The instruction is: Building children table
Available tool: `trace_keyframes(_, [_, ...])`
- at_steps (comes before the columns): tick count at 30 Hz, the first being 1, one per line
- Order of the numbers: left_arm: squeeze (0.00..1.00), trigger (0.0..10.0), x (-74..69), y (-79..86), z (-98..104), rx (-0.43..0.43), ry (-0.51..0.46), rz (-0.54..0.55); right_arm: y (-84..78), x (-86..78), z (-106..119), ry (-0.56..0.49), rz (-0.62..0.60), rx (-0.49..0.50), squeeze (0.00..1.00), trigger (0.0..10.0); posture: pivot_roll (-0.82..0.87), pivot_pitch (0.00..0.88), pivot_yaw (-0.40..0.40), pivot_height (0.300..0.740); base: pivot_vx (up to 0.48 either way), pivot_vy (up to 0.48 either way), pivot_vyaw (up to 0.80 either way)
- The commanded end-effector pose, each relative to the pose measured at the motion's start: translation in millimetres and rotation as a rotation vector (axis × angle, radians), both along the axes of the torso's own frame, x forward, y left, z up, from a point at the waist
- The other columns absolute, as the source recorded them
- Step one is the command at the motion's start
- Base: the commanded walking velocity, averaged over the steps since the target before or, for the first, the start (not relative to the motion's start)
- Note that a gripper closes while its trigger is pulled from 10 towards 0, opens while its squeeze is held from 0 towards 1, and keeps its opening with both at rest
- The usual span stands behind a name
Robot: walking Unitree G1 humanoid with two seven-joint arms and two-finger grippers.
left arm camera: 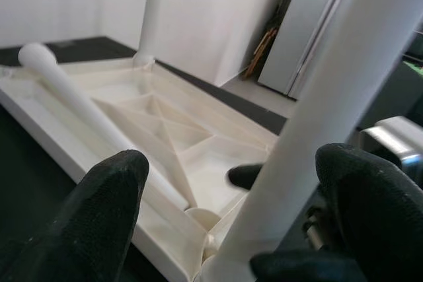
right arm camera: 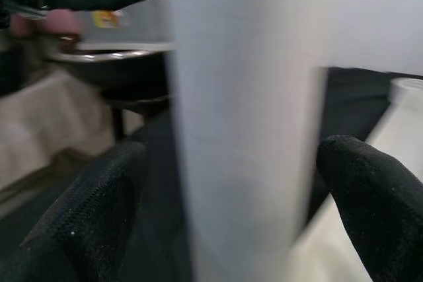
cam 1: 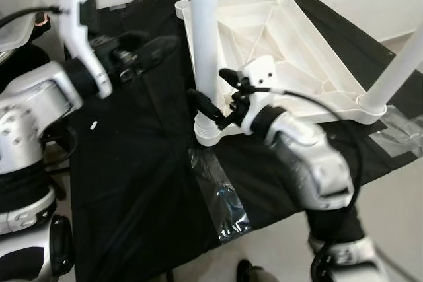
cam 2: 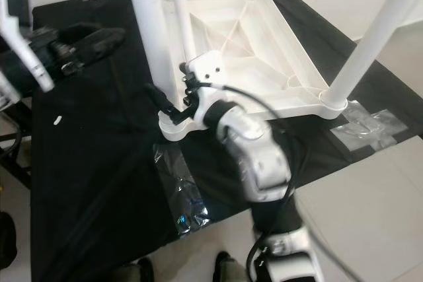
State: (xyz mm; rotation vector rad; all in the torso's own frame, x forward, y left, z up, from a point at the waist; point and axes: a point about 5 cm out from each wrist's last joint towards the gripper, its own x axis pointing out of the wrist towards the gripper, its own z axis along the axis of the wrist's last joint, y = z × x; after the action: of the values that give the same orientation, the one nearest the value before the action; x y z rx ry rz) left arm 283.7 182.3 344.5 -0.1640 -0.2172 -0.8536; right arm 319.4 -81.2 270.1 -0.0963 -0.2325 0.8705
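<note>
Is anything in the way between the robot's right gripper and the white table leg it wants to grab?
Nothing visible is. The right gripper is already at the near upright white leg, well above its corner socket, with one open black finger on each side of it. The left gripper hangs back over the black cloth.

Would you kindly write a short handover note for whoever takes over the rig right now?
Right gripper: open, fingers either side of the near leg, well above its socket; not clamped.
Left gripper: open, raised over the black cloth, aimed at that leg.
Tabletop: upside down on the cloth.
Done: three legs stand in corner sockets.
Left: the fourth leg lies loose inside the tabletop, far left corner socket empty. Check the near leg's seating, fit the fourth, then flip the table.
</note>
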Motion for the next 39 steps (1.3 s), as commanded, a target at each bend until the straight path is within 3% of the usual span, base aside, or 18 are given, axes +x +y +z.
trace_keyframes(1, [0.00,10.0,-10.3,-2.1,0,0.030,-0.016,-0.059,1.4,1.6,0,-0.003,0.063,-0.012,0.00,10.0,0.07,0.257,-0.017,0.740,0.000,0.000,0.00])
trace_keyframes(3, [0.00,10.0,-21.5,3.2,-6,0.090,-0.014,-0.066,-8.2,16.7,14,-0.043,0.143,-0.054,0.00,10.0,0.09,0.261,-0.025,0.740,0.000,0.000,0.00])
trace_keyframes(7, [0.00,10.0,-24.1,6.0,-8,0.109,-0.010,-0.054,-10.9,20.5,19,-0.053,0.174,-0.065,0.00,10.0,0.09,0.261,-0.025,0.740,0.000,0.000,0.00])
trace_keyframes(10, [0.00,10.0,-29.4,27.4,-24,0.166,0.032,0.120,-15.1,22.4,22,-0.034,0.367,-0.112,0.00,10.0,0.11,0.274,-0.034,0.740,0.000,0.000,0.00])
trace_keyframes(13, [0.00,10.0,-32.7,36.7,-35,0.188,0.055,0.208,-18.1,23.2,23,-0.035,0.436,-0.128,0.00,10.0,0.12,0.279,-0.037,0.740,0.000,0.000,0.00])
trace_keyframes(16, [0.00,10.0,-36.1,46.6,-70,0.220,0.059,0.463,-23.1,27.7,26,0.008,0.525,-0.110,0.00,10.0,0.14,0.293,-0.050,0.740,0.000,0.000,0.00])
trace_keyframes(18, [0.00,10.0,-38.7,47.7,-76,0.223,0.057,0.512,-24.5,29.7,27,0.014,0.550,-0.106,0.00,10.0,0.14,0.293,-0.050,0.740,0.000,0.000,0.00])
trace_keyframes(20, [0.00,10.0,-53.5,35.5,-103,0.159,0.077,0.641,-26.7,34.8,28,0.018,0.587,-0.129,0.00,10.0,0.15,0.310,-0.062,0.740,0.000,0.000,0.00])
trace_keyframes(25, [0.00,10.0,-72.4,16.9,-130,0.133,0.132,0.734,-27.0,39.8,27,0.013,0.618,-0.164,0.00,10.0,0.17,0.321,-0.070,0.740,0.000,0.000,0.00])
trace_keyframes(26, [0.00,10.0,-77.4,10.2,-140,0.137,0.152,0.763,-26.0,40.7,27,0.013,0.638,-0.169,0.00,9.3,0.17,0.324,-0.072,0.740,0.000,0.000,0.00])
trace_keyframes(27, [0.00,10.0,-81.2,4.7,-148,0.134,0.171,0.779,-24.8,41.5,28,0.013,0.651,-0.174,0.00,4.2,0.17,0.324,-0.072,0.740,0.000,0.000,0.00])
trace_keyframes(28, [0.00,10.0,-81.2,4.7,-148,0.134,0.171,0.779,-24.8,41.5,28,0.013,0.651,-0.174,0.00,4.2,0.17,0.324,-0.072,0.740,0.000,0.000,0.00])
trace_keyframes(29, [0.00,10.0,-84.8,1.3,-153,0.123,0.178,0.794,-23.9,41.6,28,0.014,0.663,-0.177,0.00,1.0,0.17,0.329,-0.072,0.740,0.000,0.000,0.00])
trace_keyframes(30, [0.00,10.0,-88.9,-2.4,-159,0.103,0.210,0.789,-23.1,40.9,29,0.015,0.686,-0.184,0.00,0.0,0.17,0.328,-0.073,0.740,0.000,0.000,0.00])
trace_keyframes(39, [0.00,10.0,-110.1,-17.3,-178,0.077,0.250,0.771,-30.9,37.9,35,0.011,0.760,-0.207,0.00,0.0,0.15,0.330,-0.068,0.740,0.000,0.000,0.00])
